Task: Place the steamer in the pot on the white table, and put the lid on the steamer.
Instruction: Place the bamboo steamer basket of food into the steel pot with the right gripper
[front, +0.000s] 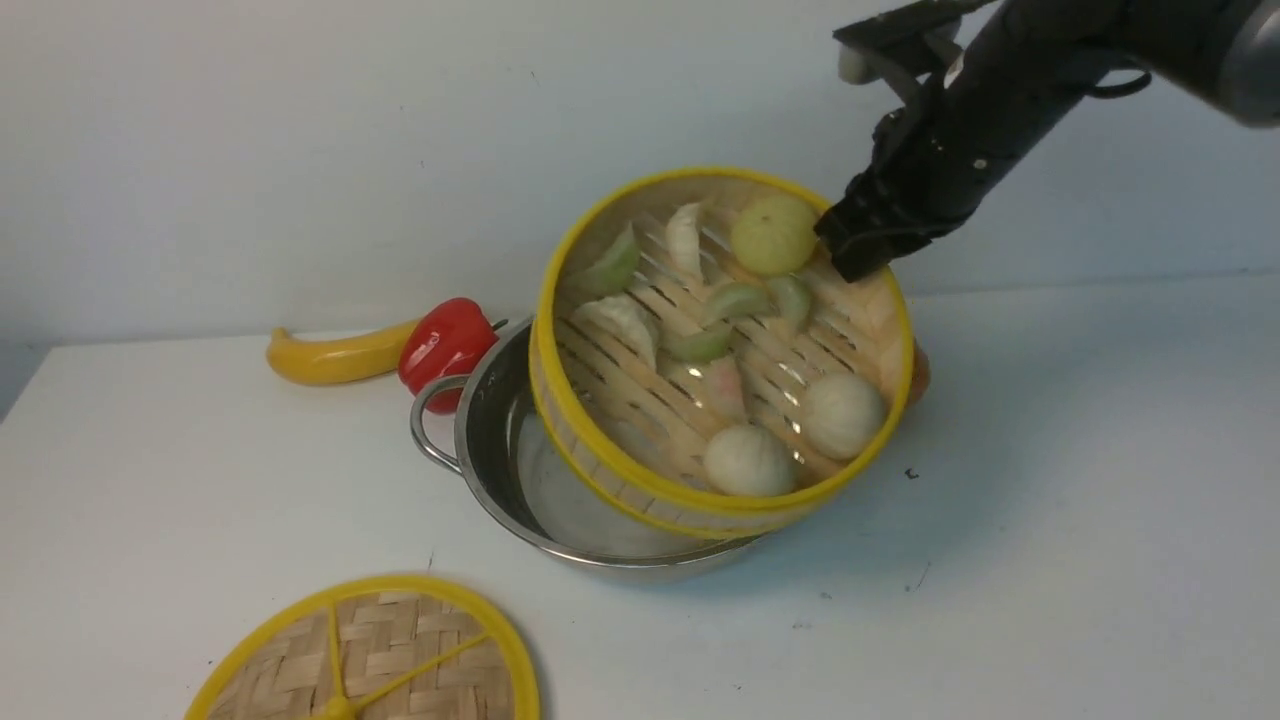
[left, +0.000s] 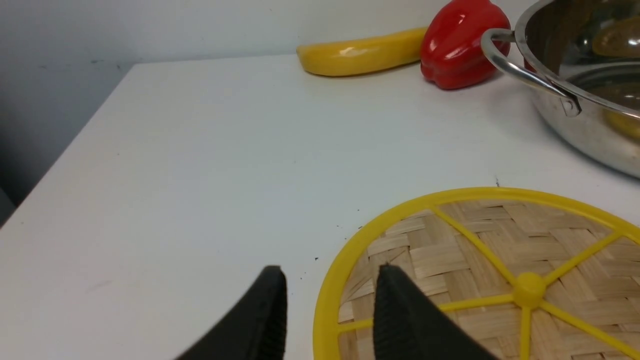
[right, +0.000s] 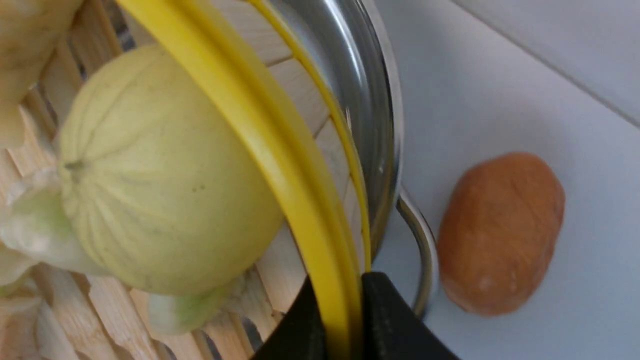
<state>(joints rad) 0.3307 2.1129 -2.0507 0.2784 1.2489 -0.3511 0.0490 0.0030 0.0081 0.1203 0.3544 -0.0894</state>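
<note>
At the desk's near edge, toward its left corner, we see the flat round woven-bamboo lid (front: 365, 650) with its thick yellow rim, yellow spokes and central knob. It lies flat on the plain white desk (front: 1050, 560) and is partly cut off by the front view. Only the left wrist view shows the left tool (left: 331, 280). Its two black fingers (left: 400, 315) stand narrowly apart, held above the desk. They do not touch the lid.

Farther in, about mid-desk, stands the wide shallow stainless-steel pot (front: 500, 470) with looped wire handles, its left inner wall bare and shining. Over it hangs the round bamboo steamer (front: 700, 360) with yellow rim and slatted floor. It is tilted so its open top faces the near edge and its low side sits at the pot's near rim. We cannot tell whether the two touch. Pale toy buns and dumplings (front: 745, 460) lie on the slats.

The right tool (front: 860, 262) is clamped on the steamer's far rim, one finger inside the wall and one outside, just beside a pale green bun (right: 160, 175).

Beyond the pot, a brown oval potato-like piece (right: 500, 235) rests near the pot's far handle. Toward the far edge and the left corner lie a glossy red toy pepper (front: 445, 340) and a yellow toy banana (front: 335, 355), touching.
</note>
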